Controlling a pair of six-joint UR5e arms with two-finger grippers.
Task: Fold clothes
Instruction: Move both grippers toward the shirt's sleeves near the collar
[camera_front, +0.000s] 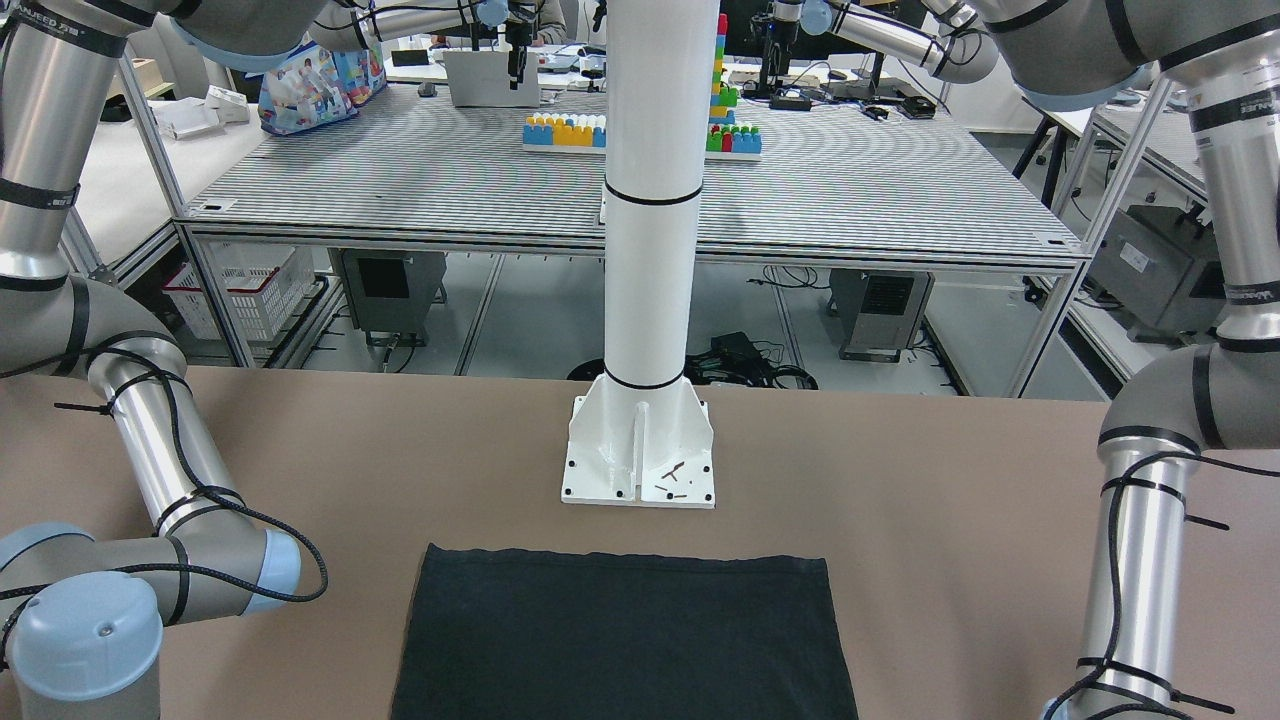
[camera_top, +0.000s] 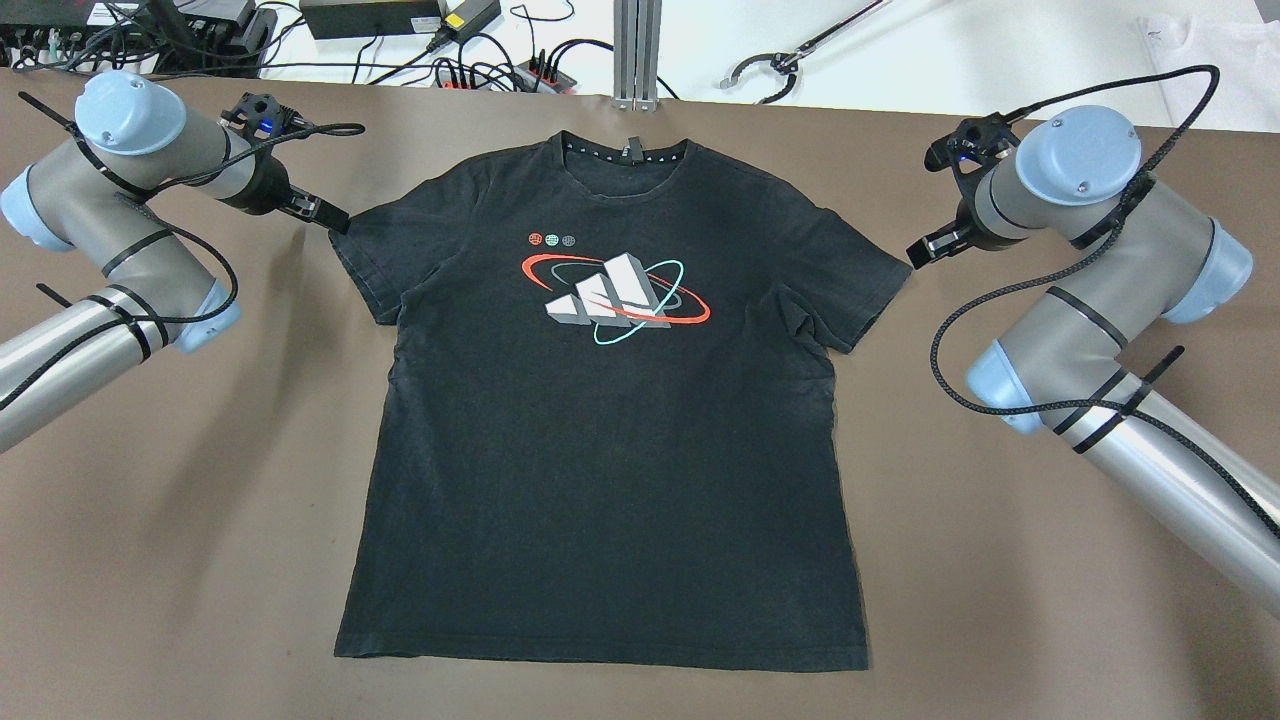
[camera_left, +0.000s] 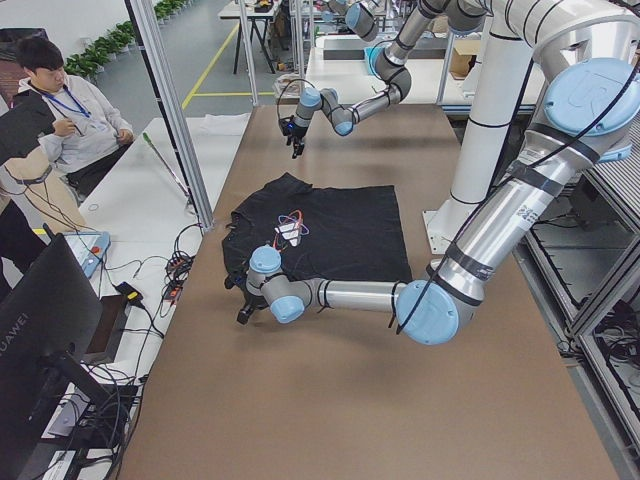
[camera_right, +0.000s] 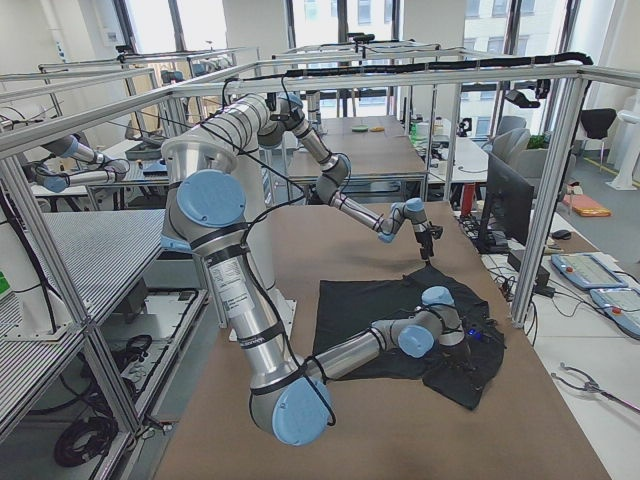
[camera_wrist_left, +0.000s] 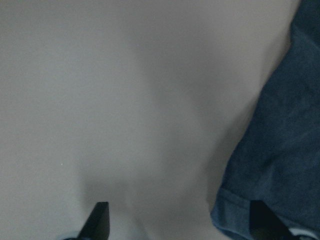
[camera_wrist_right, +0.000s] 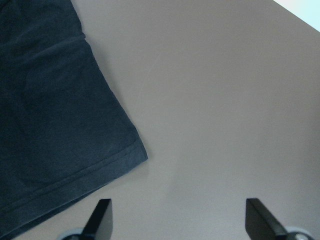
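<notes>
On the brown surface (camera_top: 200, 560) a printed black T-shirt (camera_top: 600, 450) is laid flat; both jaws, partly cropped, are seen spread.

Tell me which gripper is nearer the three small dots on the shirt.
Left. The left gripper is at the sleeve tip on the same side as the dots; the right gripper is by the opposite sleeve, farther off.

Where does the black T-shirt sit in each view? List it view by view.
Front-facing: black T-shirt bottom centre.
Overhead: T-shirt centre, flat.
Exterior left: T-shirt centre.
Exterior right: T-shirt right of centre.
Left wrist: sleeve, right edge.
Right wrist: sleeve, upper left.
Landmark: white pillar by its hem, front-facing and side views.
</notes>
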